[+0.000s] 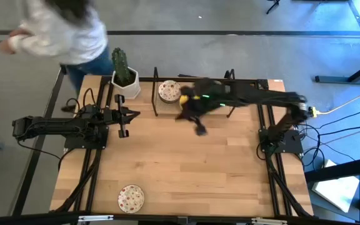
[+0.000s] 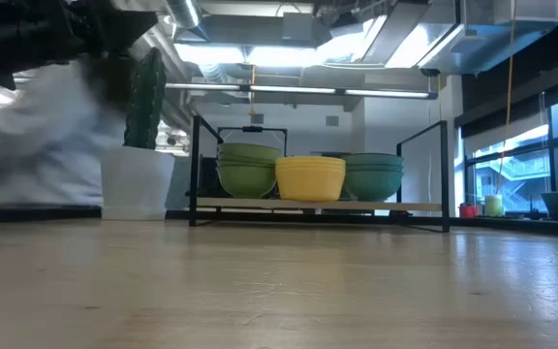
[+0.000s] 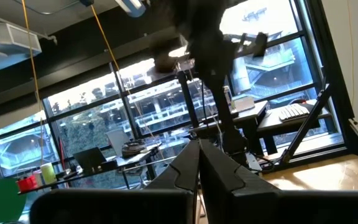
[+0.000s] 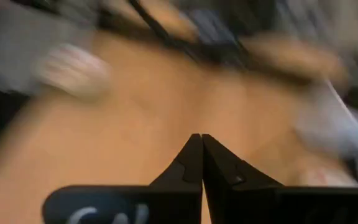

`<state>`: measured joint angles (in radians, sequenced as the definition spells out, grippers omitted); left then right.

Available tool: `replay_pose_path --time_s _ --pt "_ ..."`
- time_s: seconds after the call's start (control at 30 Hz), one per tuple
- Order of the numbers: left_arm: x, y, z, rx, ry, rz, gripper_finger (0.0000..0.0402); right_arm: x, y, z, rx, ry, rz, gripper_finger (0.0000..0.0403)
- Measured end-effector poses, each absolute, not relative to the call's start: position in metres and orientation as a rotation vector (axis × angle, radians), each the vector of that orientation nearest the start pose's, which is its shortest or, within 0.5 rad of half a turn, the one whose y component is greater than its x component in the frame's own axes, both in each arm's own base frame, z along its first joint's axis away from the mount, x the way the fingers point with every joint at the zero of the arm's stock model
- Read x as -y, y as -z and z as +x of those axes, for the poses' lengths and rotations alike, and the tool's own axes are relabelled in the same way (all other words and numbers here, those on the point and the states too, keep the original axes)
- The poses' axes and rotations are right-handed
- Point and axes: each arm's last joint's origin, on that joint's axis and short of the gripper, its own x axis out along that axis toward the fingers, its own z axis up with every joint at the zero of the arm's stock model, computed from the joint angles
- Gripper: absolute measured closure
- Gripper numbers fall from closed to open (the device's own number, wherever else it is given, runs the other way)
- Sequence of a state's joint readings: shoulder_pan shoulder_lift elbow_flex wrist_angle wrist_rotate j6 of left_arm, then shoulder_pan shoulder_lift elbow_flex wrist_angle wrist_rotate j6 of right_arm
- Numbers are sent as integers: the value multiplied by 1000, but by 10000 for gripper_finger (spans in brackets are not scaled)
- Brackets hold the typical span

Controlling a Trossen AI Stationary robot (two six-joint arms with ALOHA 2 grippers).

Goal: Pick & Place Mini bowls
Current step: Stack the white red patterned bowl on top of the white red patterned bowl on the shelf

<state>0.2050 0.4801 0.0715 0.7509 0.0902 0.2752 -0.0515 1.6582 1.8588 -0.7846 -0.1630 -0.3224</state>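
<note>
One white mini bowl with red speckles (image 1: 130,198) rests on its base on the table near the front edge, left of the middle. Another speckled mini bowl (image 1: 169,91) sits at the far rack, with a bit of yellow (image 1: 184,98) beside it. My right gripper (image 1: 200,128) is blurred above the middle of the table in front of the rack, its fingers (image 4: 201,149) shut with nothing between them. At the table's left side my left gripper (image 1: 125,123) waits, shut (image 3: 199,155) and empty, pointing slightly upward.
A black wire rack (image 2: 318,206) at the far edge carries stacked green (image 2: 248,167), yellow (image 2: 310,178) and teal bowls (image 2: 373,174). A white pot with a cactus (image 1: 124,78) stands to the rack's left. A person in a white top (image 1: 61,28) is beyond the far left corner.
</note>
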Motion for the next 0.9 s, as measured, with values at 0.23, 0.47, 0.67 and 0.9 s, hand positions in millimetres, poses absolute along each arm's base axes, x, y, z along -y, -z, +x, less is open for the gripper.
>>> replay_pose_path --time_s 0.23,0.47,0.67,0.9 --pt "-23 -215 123 320 -173 320 398 -49 -454 281 -252 -547 -145 401" --pt "-23 -216 123 320 -172 320 394 -60 -388 214 -59 -473 -132 401" --pt "-23 -216 123 320 -174 320 399 -50 -305 179 60 -435 -37 401" --pt "-23 -208 126 248 -138 283 396 -43 -252 158 72 -381 -32 401"
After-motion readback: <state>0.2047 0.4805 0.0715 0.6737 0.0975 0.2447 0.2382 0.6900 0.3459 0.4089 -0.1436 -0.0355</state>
